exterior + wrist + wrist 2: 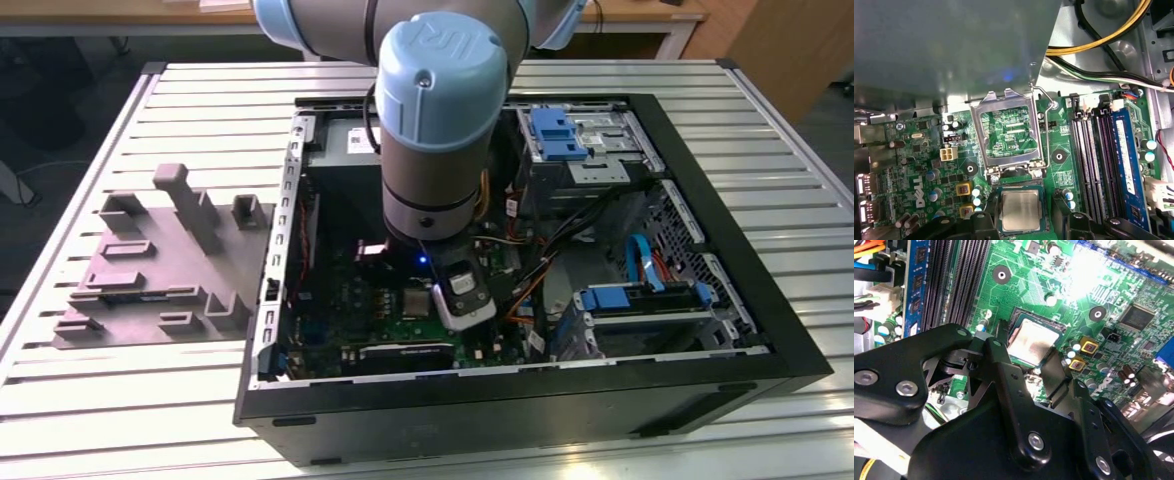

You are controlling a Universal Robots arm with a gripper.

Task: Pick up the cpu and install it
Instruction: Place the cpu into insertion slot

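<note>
The cpu point(1020, 210), a flat square chip with a pale silver top, lies flat in the socket of the green board point(919, 165); it also shows in the second wrist view point(1032, 341). My gripper point(1025, 219) hangs just over it, open. One black finger point(985, 220) and the other point(1066, 216) stand on either side of the chip, each with a gap to it. The same straddle shows in the second wrist view, gripper point(1026, 362). In the exterior view the arm point(434, 130) reaches down into the open computer case point(747, 300).
The socket's metal load plate point(1008, 131) stands flipped open with its lever point(1046, 100) raised. Memory slots point(1094, 160) run beside the socket. Yellow and black cables point(1094, 45) and the grey power-supply box point(949, 45) sit close by. A grey moulded tray point(147, 260) lies outside the case.
</note>
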